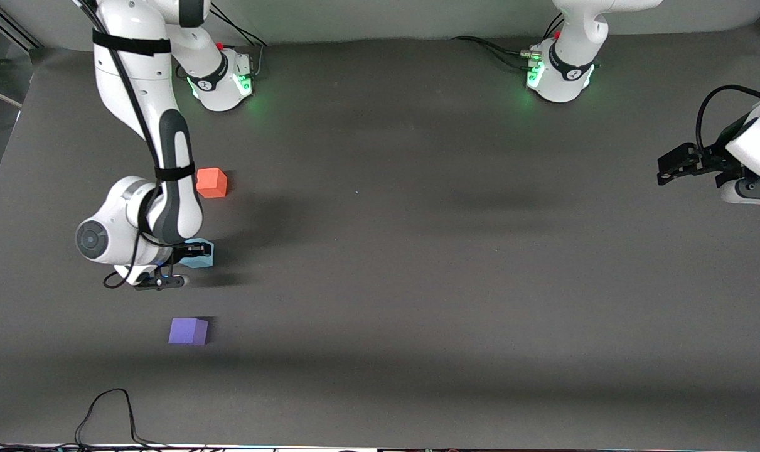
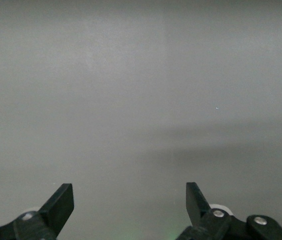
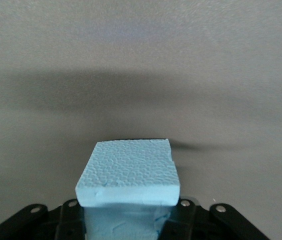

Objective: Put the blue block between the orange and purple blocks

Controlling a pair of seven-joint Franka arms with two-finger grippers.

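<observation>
Right tool (image 1: 194, 251) clamped low over table; left tool (image 1: 668, 169) waits, fingers apart

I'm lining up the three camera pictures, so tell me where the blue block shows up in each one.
Front view: the blue block sits in the right claw, between the orange block and the purple block.
Left wrist view: not in it; only the open left claw over bare table.
Right wrist view: it fills the lower middle, clamped in the right claw.
Shared landmark: the dark grey table.
</observation>
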